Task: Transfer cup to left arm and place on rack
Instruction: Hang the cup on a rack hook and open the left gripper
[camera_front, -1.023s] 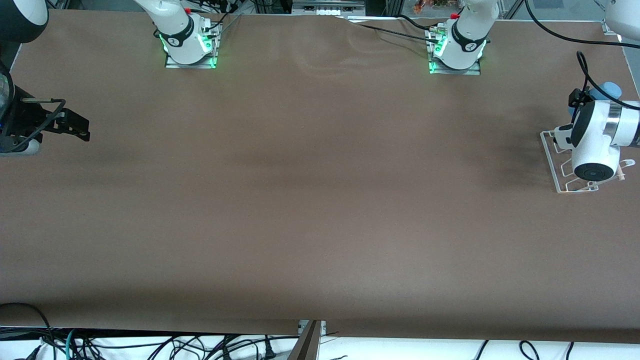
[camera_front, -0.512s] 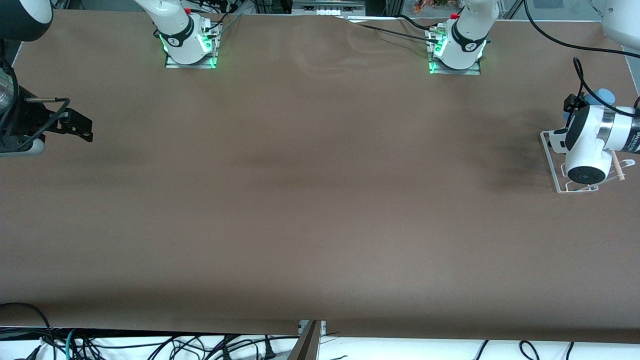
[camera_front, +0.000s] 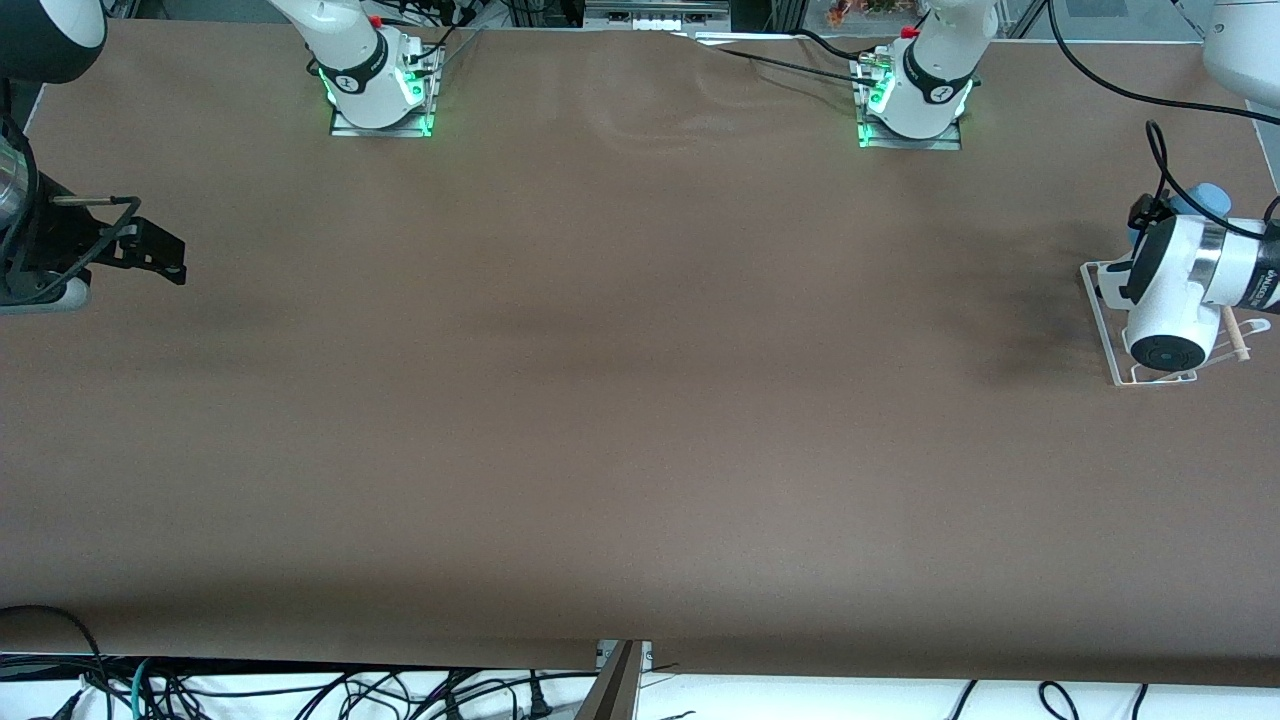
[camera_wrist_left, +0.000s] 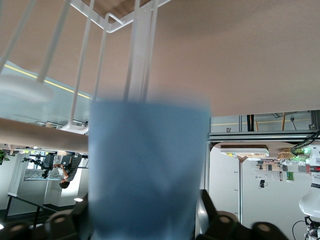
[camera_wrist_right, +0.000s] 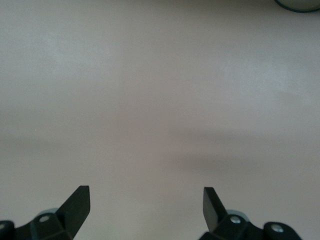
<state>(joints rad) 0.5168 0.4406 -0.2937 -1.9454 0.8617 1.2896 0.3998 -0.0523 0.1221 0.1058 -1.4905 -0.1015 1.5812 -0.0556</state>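
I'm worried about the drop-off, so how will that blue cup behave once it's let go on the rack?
The cup, plain and tapered in the left gripper, probably slips easily. It looks light, so the rack wires may tip it.

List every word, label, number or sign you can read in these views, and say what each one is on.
Lettering on the left arm's dark wrist band, above the rack: too small to read.
Round marks on the two arm bases: logos, not legible.
Cup in the left hand: plain, no text.
Right hand: no markings.
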